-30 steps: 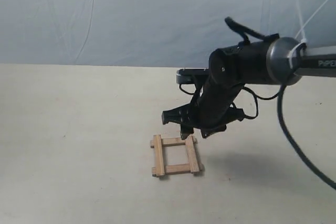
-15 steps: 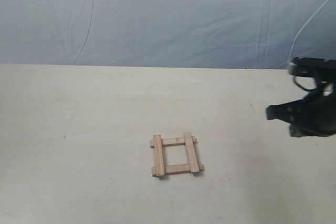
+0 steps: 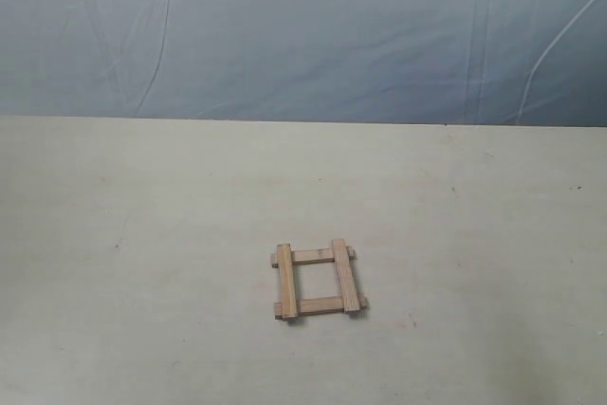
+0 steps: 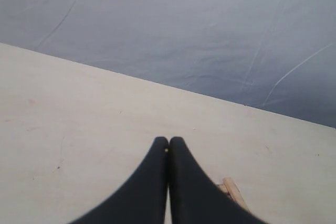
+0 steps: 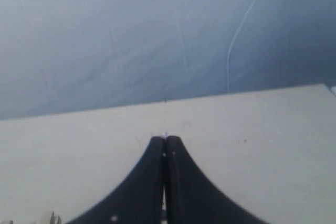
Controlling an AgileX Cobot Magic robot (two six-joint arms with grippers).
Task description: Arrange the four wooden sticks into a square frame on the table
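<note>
Four wooden sticks (image 3: 286,282), far from table (image 3: 142,234) edges.

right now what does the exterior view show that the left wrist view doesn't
Only the exterior view: the whole square frame, corners overlapping, with no arm in sight. Only the left wrist view: the left gripper, jaws shut and empty, with just one corner of the frame beside it. Both: the pale table and the blue-grey cloth backdrop.
</note>
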